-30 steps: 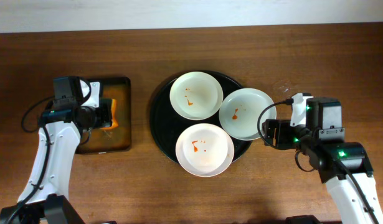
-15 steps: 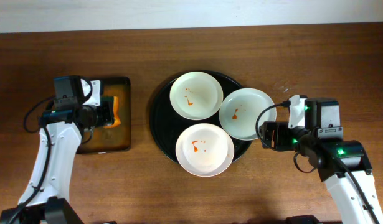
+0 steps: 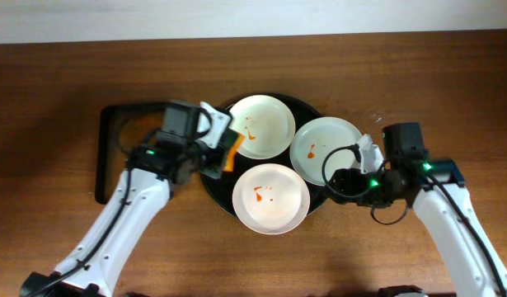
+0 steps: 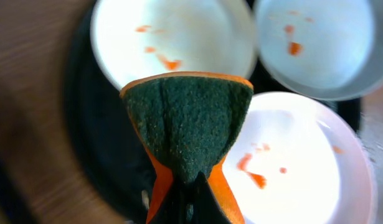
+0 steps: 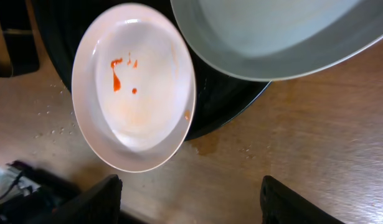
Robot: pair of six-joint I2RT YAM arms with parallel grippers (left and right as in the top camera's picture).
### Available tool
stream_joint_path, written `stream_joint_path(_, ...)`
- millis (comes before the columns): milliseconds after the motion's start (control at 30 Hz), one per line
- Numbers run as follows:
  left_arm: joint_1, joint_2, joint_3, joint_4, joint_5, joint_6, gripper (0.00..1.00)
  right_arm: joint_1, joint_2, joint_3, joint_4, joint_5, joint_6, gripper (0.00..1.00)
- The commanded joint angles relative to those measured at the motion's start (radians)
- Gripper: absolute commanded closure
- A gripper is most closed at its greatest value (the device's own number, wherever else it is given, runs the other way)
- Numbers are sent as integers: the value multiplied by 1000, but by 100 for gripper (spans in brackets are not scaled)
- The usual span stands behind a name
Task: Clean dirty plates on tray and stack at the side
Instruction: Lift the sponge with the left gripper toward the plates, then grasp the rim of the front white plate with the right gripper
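Three white plates with orange-red smears lie on the round black tray (image 3: 208, 175): one at the back (image 3: 260, 126), one at the right (image 3: 327, 150), one at the front (image 3: 270, 198). My left gripper (image 3: 217, 152) is shut on an orange sponge with a green scrub face (image 4: 188, 121) and holds it over the tray's left part, beside the back plate (image 4: 172, 37). My right gripper (image 3: 337, 183) is open and empty at the tray's right front rim. In the right wrist view its fingers (image 5: 191, 205) are spread over bare wood, short of the front plate (image 5: 138, 87).
A rectangular black tray (image 3: 100, 157) lies at the left of the table, partly hidden under my left arm. Small specks or drops mark the wood near the round tray's front edge (image 5: 54, 121).
My left arm has swung right from the rectangular tray to the round tray, carrying the sponge. My right gripper has moved left, closer to the round tray's rim.
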Motion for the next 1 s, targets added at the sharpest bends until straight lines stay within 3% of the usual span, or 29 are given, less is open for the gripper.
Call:
stream_joint_path(0, -62, -21, 16, 9, 14, -40, 100, 41, 71, -16, -2, -76, 5, 28)
stream_joint_path(267, -129, 16, 16, 21, 40, -79, 100, 188, 184, -25, 46, 8, 156, 33)
stream_joint_path(667, -234, 114, 16, 61, 89, -87, 100, 204, 218, -160, 208, 12, 256, 45)
stream_joint_path(967, -295, 159, 16, 72, 97, -105, 100, 242, 230, -167, 257, 16, 317, 47)
